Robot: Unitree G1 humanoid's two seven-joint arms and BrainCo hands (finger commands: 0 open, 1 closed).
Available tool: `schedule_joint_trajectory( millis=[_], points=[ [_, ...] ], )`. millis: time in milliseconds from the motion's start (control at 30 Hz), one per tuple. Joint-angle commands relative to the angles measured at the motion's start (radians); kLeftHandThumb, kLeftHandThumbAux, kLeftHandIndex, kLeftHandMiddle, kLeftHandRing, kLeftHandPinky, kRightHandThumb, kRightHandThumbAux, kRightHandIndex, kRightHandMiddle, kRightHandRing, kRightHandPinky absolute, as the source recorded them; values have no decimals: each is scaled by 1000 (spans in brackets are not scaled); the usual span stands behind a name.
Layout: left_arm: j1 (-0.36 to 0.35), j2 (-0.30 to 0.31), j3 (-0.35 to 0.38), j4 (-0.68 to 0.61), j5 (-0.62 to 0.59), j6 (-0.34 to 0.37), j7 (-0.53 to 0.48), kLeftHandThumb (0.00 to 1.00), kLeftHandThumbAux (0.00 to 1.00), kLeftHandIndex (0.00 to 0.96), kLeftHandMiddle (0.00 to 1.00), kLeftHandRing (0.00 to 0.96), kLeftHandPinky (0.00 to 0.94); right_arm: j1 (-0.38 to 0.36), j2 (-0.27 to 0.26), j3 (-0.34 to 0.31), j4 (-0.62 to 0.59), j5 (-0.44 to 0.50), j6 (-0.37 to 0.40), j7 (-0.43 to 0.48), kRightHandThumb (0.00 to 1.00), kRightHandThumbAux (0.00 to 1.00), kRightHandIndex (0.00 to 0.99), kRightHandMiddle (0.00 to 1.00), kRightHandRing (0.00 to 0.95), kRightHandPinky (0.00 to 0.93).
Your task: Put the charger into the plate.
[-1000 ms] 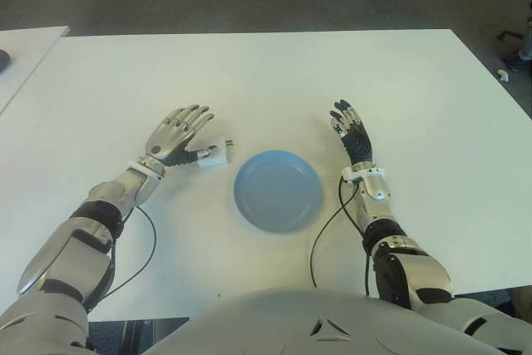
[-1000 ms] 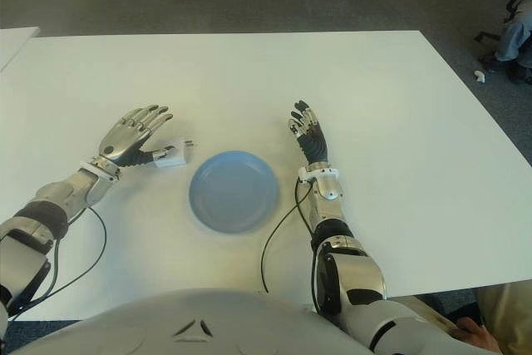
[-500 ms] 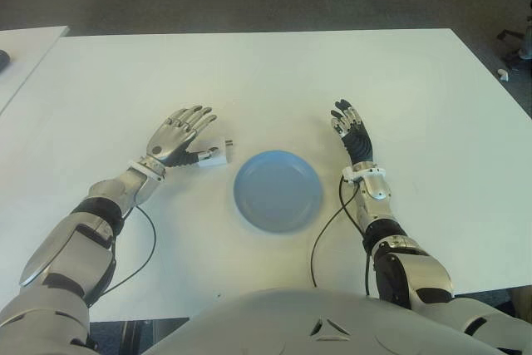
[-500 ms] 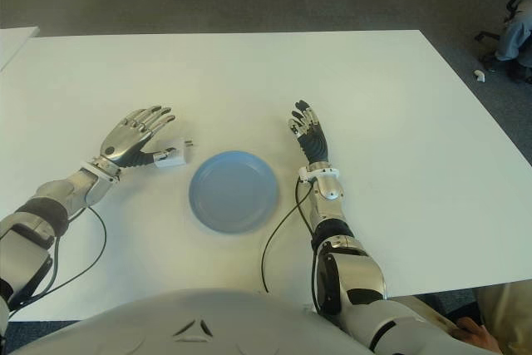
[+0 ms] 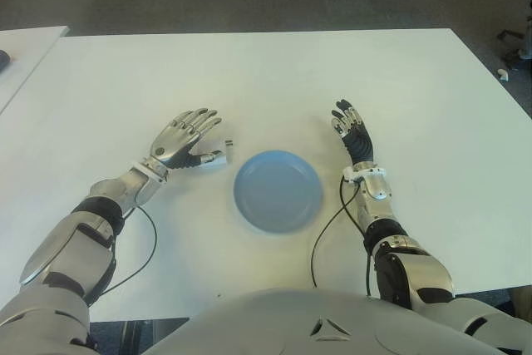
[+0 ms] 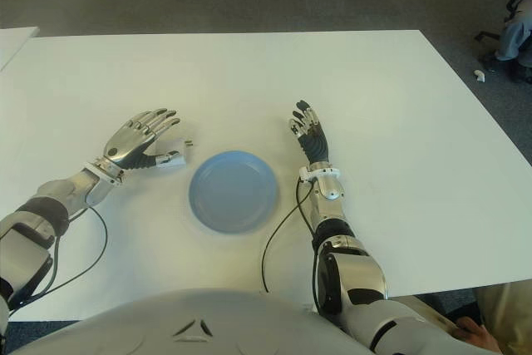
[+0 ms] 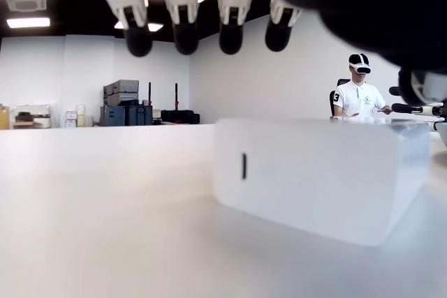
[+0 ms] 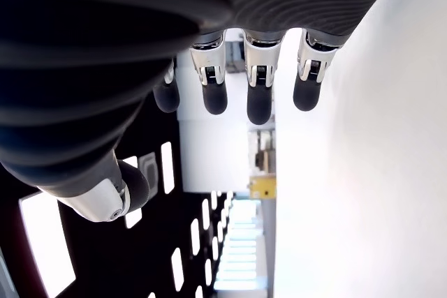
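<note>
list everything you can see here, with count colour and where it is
table: 1, white, in front of the robot
plate: 1, blue, on the table between the hands, empty
charger: 1, white, on the table left of the plate, under the left hand
second table: 1, white, far left edge
people: at least 2, one in a white shirt seated in the background
left hand: 1, silver, fingers spread over the charger
right hand: 1, black and silver, open, right of the plate

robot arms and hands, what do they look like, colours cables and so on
Both arms have silver-grey metal shells with black joint sections. The left hand shows silver finger segments with dark fingertips; the right hand shows silver fingers with black tips and a black ribbed thumb base. A white band circles each wrist, and a thin black cable loops from each forearm across the white table.
</note>
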Motion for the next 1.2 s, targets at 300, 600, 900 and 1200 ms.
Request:
schedule_joint_trajectory(
  millis=[300,600,900,1200],
  points=[
    [-1,16,2,11,-19,-42,-33,272,172,0,0,0,0,179,17,-6,150,7,110,-12,111,567,15,110,112,120],
    [3,57,21,-28,-48,-107,-80,286,166,0,0,0,0,183,21,-15,147,21,112,-3,131,585,24,123,126,129],
    [19,97,22,-84,-56,-156,-142,306,160,0,0,0,0,183,19,-14,149,19,125,-4,124,593,17,114,113,108],
    [36,114,36,-100,-78,-175,-228,312,164,0,0,0,0,177,17,-9,151,11,139,-20,110,592,15,109,107,97]
  ],
)
